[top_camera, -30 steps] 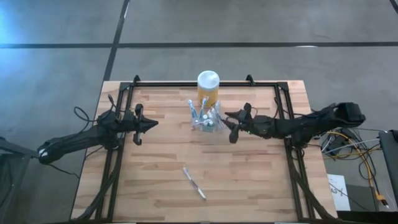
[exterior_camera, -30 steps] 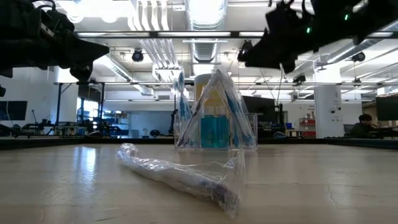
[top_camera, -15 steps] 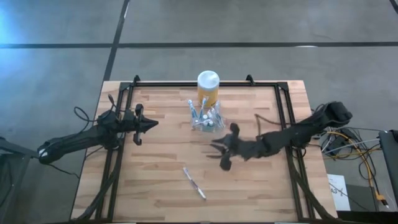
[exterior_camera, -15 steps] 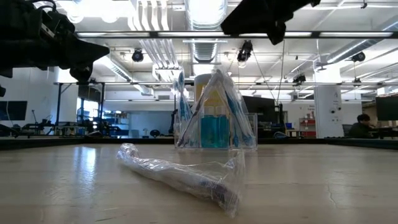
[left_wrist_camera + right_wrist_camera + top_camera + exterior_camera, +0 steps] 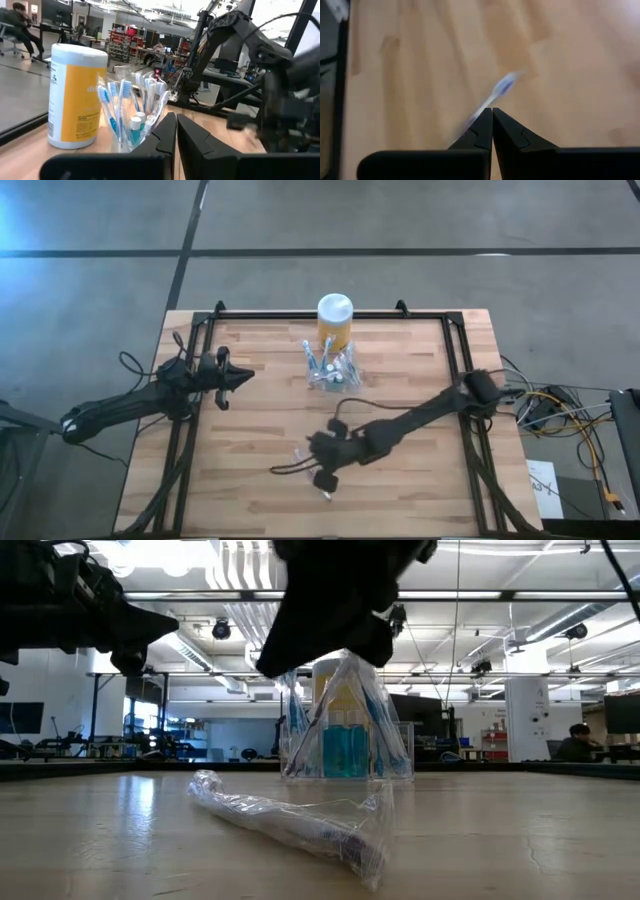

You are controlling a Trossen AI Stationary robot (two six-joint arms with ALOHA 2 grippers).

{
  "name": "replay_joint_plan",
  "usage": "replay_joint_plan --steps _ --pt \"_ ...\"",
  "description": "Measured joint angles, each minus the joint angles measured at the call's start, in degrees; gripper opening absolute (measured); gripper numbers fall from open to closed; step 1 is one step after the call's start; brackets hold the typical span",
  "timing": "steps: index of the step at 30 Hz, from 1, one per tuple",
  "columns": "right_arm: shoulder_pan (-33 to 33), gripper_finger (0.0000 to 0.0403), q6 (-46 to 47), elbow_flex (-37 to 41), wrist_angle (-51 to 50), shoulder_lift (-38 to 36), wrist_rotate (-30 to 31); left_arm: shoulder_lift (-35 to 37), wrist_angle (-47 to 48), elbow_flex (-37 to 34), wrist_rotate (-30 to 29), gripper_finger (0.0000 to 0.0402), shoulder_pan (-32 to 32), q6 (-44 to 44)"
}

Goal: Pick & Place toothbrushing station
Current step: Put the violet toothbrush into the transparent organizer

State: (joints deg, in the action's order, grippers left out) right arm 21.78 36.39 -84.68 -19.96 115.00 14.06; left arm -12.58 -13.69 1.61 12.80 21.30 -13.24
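Note:
The toothbrushing station [image 5: 332, 373] is a small clear holder on the table's far middle, with several toothbrushes standing in it; it also shows in the low view [image 5: 345, 735] and the left wrist view [image 5: 131, 125]. A plastic-wrapped toothbrush [image 5: 324, 490] lies flat on the table near the middle [image 5: 290, 820]. My right gripper [image 5: 308, 452] hangs shut above it, tipped downward [image 5: 492, 114]. The blurred toothbrush [image 5: 500, 90] shows just beyond its fingertips. My left gripper [image 5: 242, 377] waits shut at the table's left, pointing level toward the station [image 5: 176, 122].
A yellow jar with a white lid [image 5: 335, 320] stands just behind the station [image 5: 75, 95]. Black frame rails [image 5: 190, 430] run along the table's left, right and far sides. Bare wood lies to the left and right of the wrapped toothbrush.
My right gripper has swung from beside the station toward the table's near edge and left, tipped downward and shut its fingers. It now hangs over the wrapped toothbrush. The station and the toothbrush have stayed in place.

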Motion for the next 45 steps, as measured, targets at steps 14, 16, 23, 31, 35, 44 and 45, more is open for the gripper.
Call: replay_joint_plan --steps 14,16,23,31,35,44,45 --pt "-1.16 0.0114 5.1 -26.58 -20.98 17.62 -8.11 -0.02 0.11 -0.02 0.46 0.0019 -0.02 -4.93" --pt "-1.28 0.0139 5.4 -29.01 -22.17 19.73 -8.1 -0.02 0.11 -0.02 1.04 0.002 0.0 -4.93" --pt "-1.7 0.0203 9.25 -34.45 -32.5 24.88 -8.77 -0.2 0.19 0.0 1.27 0.0019 -0.03 -4.98" --pt "-1.8 0.0214 8.91 -34.43 -33.27 26.08 -9.61 -0.31 1.11 -1.01 1.57 0.0019 -0.13 -5.07" --pt "-1.83 0.0199 6.23 -34.38 -34.44 26.08 -9.83 -0.39 1.18 -1.05 1.54 0.0019 -0.13 -5.08" --pt "-1.92 0.0069 3.72 -32.23 -35.26 25.75 -10.61 -0.37 1.18 -1.11 1.52 0.0018 -0.13 -4.9" --pt "-1.92 0.0051 3.52 -32.15 -35.37 25.74 -10.52 -0.37 1.18 -1.11 1.52 0.0019 -0.13 -4.67"
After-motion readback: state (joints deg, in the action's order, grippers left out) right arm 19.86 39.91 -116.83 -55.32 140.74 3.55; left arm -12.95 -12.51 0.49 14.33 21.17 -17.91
